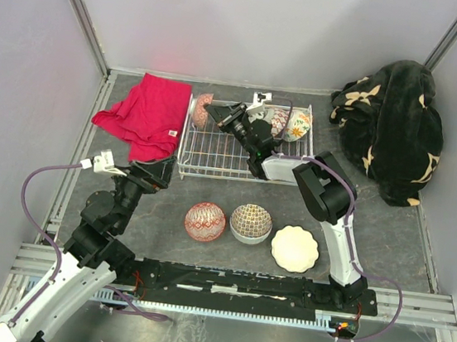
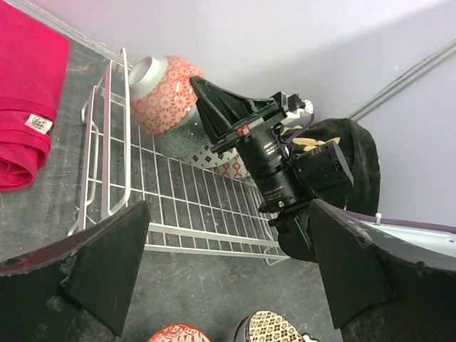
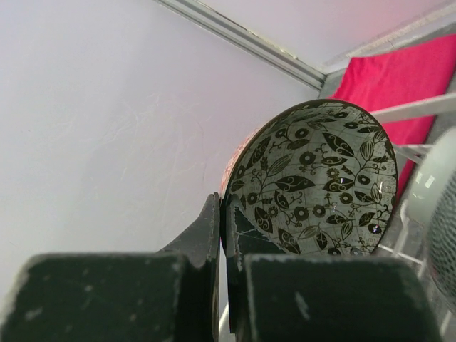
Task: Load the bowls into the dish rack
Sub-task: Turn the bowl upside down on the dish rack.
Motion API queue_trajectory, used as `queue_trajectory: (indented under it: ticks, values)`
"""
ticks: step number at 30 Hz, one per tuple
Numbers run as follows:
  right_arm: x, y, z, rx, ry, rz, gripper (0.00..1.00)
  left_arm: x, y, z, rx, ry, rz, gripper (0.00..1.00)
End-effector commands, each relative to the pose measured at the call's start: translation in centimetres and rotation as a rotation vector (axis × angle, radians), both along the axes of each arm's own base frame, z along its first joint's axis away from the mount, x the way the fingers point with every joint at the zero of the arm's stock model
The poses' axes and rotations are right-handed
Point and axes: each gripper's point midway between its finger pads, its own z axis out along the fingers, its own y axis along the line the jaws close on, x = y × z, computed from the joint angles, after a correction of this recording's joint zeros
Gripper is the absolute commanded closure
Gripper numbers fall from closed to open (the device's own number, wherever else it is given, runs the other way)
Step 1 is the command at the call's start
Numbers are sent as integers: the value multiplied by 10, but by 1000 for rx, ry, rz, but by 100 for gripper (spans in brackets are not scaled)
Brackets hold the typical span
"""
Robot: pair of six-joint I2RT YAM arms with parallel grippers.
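**A:** Claw status?

**B:** Your right claw (image 3: 222,221) is clamped on the rim of the held bowl (image 3: 313,185), which has black leaf print inside and red lattice outside. It's tipped on edge at the far-left corner of the dish rack (image 1: 213,157). I can't tell if it touches the wire. A grey-dotted bowl (image 2: 179,139) sits just beside it.

**A:** Left one?

**B:** Your left claw (image 1: 160,171) is spread wide with nothing in it. It hovers over the table (image 1: 162,234) by the rack's near-left corner.

**A:** Other bowls?

**B:** There are two at the rack's far-right end, the floral bowl (image 1: 298,127) and the patterned bowl (image 1: 278,120) against it. Three are on the table near you: the red lattice bowl (image 1: 205,221), the mosaic bowl (image 1: 250,222) just beside it, and the white scalloped bowl (image 1: 295,248) to the right. The red cloth (image 1: 148,115) lies left of the rack and the black floral blanket (image 1: 393,124) is at the far right.
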Motion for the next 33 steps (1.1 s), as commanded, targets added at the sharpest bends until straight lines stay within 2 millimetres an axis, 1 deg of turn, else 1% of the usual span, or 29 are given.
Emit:
queue_trajectory:
  ticks: [1, 9, 20, 29, 33]
  values:
    - [-17, 5, 21, 41, -88, 39, 98, -4, 1, 22, -11, -59, -8, 1]
    - [-21, 9, 17, 36, -99, 70, 98, -4, 1, 21, -11, -57, -8, 1]
    - [-20, 13, -5, 22, -75, 82, 98, -4, 0, 21, -12, -57, -9, 1]
    - [-16, 10, -15, 3, -59, 64, 98, -4, 0, 21, -11, -56, -11, 1]
    - [-11, 7, -22, -28, -39, 45, 98, -4, 0, 22, -13, -58, -10, 1]
